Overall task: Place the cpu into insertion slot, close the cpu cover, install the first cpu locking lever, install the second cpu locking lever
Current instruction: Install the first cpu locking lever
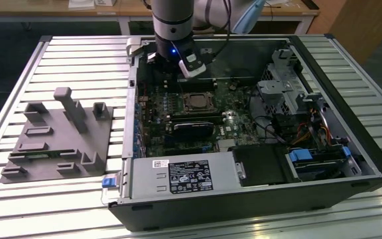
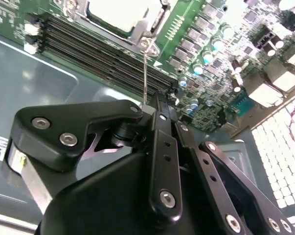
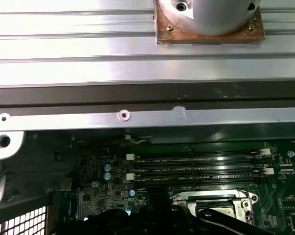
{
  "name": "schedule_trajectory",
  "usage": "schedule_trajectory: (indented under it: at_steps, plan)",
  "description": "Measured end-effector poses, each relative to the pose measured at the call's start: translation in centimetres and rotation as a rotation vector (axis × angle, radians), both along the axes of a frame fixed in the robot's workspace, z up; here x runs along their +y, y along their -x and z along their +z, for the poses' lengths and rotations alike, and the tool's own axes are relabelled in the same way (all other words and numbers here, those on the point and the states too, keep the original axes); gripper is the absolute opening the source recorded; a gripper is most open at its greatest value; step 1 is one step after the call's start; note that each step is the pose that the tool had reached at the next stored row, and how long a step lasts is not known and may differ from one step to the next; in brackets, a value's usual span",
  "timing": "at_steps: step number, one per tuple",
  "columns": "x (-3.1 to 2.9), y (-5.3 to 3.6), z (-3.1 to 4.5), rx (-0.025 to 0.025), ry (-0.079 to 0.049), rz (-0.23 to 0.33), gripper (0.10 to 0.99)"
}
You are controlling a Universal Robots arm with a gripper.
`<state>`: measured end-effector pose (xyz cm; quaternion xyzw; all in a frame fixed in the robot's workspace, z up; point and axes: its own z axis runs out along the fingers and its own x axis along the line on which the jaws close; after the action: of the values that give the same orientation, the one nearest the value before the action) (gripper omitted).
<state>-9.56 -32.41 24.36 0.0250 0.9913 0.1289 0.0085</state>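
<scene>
A thin locking lever (image 2: 145, 73) is seen running from the tip of the black end effector (image 2: 148, 110) toward twelve o'clock, to the cpu cover (image 2: 135, 32) on the green motherboard (image 2: 220, 73).

The cpu (image 1: 196, 102) lies in the insertion slot (image 1: 183, 96) on the motherboard (image 1: 234, 122) inside the case (image 1: 244, 204).

The exterior view looks steeply down on the whole open computer case (image 1: 244, 206). Both wrist views sit close above its motherboard (image 2: 186, 24), sharing the memory slots (image 3: 196, 169).
</scene>
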Motion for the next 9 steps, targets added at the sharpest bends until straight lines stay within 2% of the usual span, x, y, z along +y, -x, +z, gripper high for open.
schedule_trajectory:
  at_steps: [9]
  plan:
    - [0.03,-1.93,0.00,0.0000,0.005,0.000,0.106]
